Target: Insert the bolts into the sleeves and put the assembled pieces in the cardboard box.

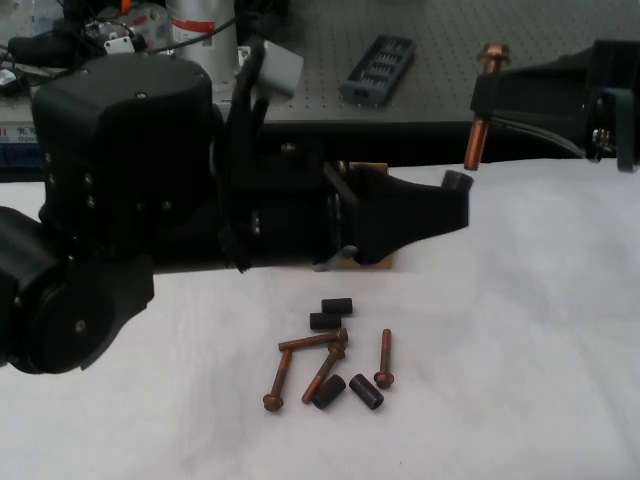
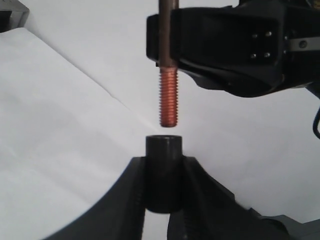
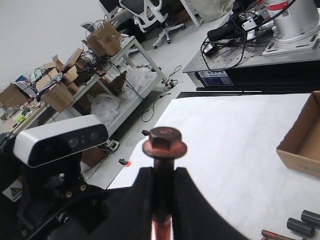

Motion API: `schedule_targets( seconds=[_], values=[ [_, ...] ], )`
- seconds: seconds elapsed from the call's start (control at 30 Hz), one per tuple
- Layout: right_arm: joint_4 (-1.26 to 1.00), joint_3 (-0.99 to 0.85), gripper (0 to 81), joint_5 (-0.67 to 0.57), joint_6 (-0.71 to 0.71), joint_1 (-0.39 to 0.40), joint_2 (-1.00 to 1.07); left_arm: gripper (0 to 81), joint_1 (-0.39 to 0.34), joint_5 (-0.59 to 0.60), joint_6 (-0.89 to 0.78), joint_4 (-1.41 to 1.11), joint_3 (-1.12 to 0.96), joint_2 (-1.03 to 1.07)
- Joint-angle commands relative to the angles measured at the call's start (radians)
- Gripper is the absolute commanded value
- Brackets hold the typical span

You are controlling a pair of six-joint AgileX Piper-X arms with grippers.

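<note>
My left gripper is shut on a black sleeve, held upright with its open end up; the sleeve shows at the fingertips in the high view. My right gripper is shut on a copper bolt, hanging head up, its threaded tip a short gap above the sleeve's mouth and in line with it. The bolt's flanged head sticks up between the right fingers. Several loose bolts and sleeves lie on the white sheet. The cardboard box sits behind the left arm.
The left arm's bulky black body covers the left half of the bench. A grey perforated table with a ribbed black block lies beyond the white sheet. White sheet to the right of the pile is bare.
</note>
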Motion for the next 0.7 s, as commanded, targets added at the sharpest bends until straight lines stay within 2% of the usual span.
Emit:
schedule_targets(
  seconds=[0.0, 0.43, 0.67],
  values=[
    [-0.017, -0.014, 2.0, -0.019, -0.009, -0.004, -0.015, 0.6, -0.014, 0.017, -0.003, -0.028, -0.006, -0.015],
    [-0.017, -0.014, 2.0, -0.041, -0.009, -0.004, -0.015, 0.6, -0.011, -0.014, 0.003, -0.103, -0.006, -0.015],
    [-0.017, -0.014, 2.0, -0.040, 0.007, -0.004, -0.015, 0.6, -0.011, -0.079, 0.008, -0.103, -0.006, -0.015]
  ],
)
